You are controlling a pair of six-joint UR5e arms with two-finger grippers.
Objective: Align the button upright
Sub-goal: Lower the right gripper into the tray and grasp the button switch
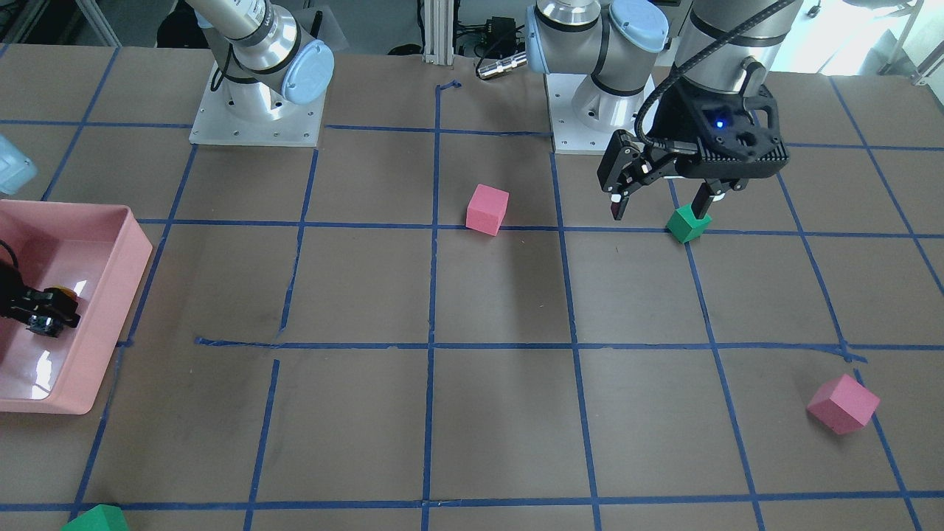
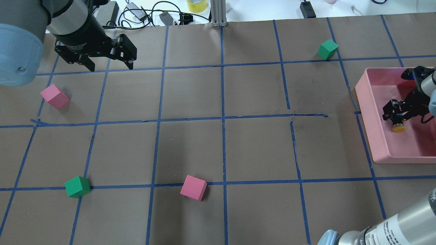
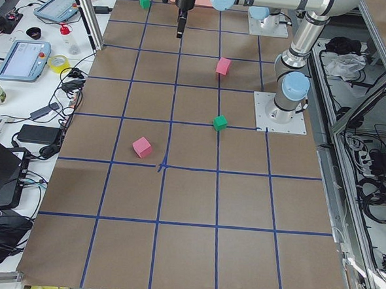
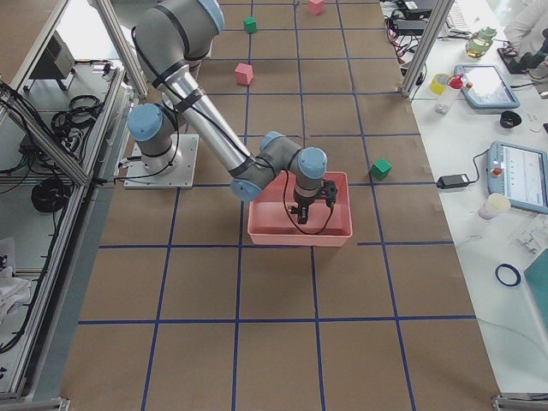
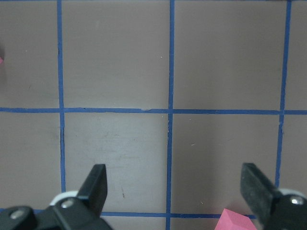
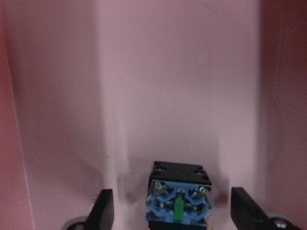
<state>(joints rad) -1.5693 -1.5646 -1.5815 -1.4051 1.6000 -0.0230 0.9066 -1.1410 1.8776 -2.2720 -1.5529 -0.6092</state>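
Locate the button [image 2: 398, 128] inside the pink tray [image 2: 373, 143]. The right gripper [image 6: 172, 191] is lowered into the tray with its jaws released. You will see one finger on each side of the button, neither touching it (the button's blue terminal end faces the wrist camera). The left gripper [image 5: 173, 166] hangs above the bare table, well apart from the tray, jaws spread wide and grasping nothing.
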